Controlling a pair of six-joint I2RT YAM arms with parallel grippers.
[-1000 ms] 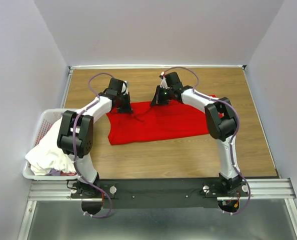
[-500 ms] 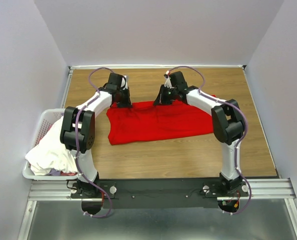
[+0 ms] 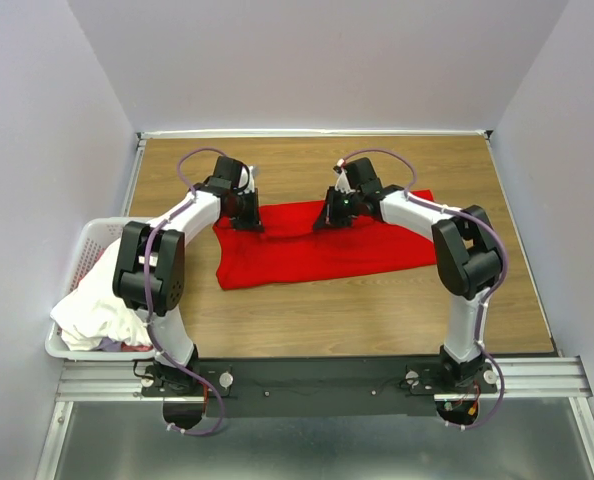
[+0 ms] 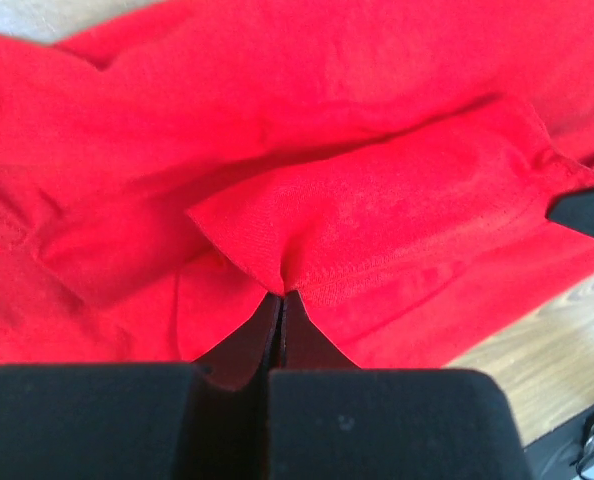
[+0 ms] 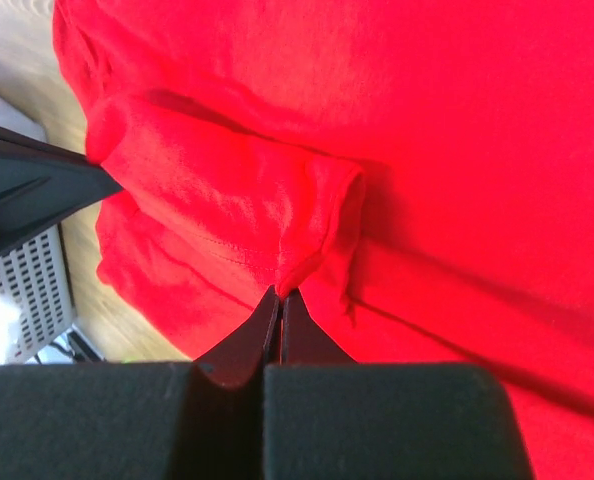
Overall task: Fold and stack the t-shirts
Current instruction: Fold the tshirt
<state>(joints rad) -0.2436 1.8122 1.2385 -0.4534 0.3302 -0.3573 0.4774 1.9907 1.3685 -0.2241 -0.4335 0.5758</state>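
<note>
My left fingers (image 4: 245,345) and right fingers (image 5: 245,345) are each clamped on the shirt (image 3: 317,255) in from its far edge. I'd draw both nearward together, level and taut.

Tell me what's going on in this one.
Both arms are working on a red shirt spread across the wooden table. The left gripper and the right gripper are each shut on a pinch of cloth in from its far edge. White shirts sit heaped in the laundry basket at the left.
</note>
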